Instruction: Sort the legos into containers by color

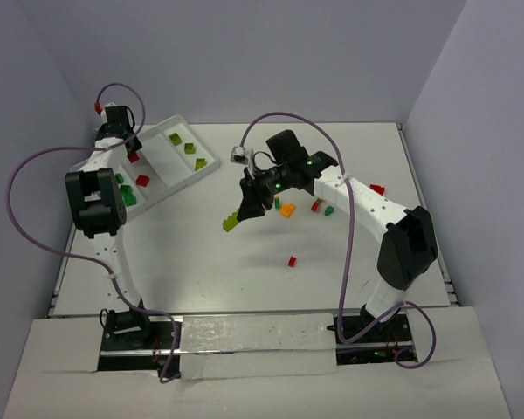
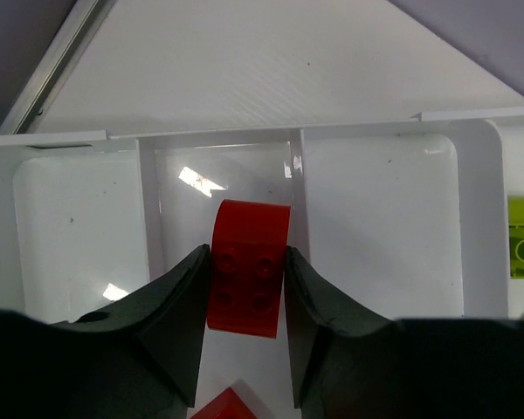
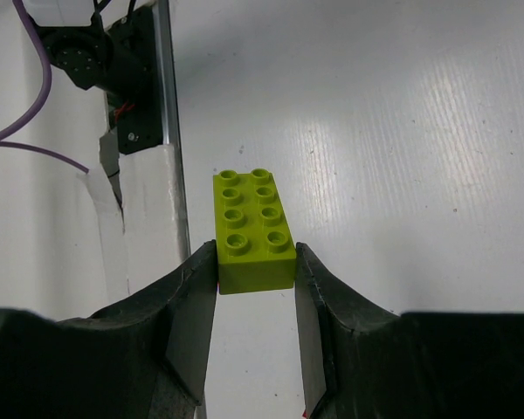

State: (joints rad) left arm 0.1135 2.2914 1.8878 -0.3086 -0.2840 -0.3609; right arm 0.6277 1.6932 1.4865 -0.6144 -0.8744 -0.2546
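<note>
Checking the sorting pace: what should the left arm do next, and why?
Probably open the left gripper: its small red plastic brick hangs above the narrow compartment of the white plastic tray, near another red brick.

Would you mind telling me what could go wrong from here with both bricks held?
The right hand pinches the lime brick only at one end, so it may pivot or slip in transit. The left hand holds the red brick over a narrow tray compartment, close to a divider; released, it might catch that wall or tip next door.
</note>
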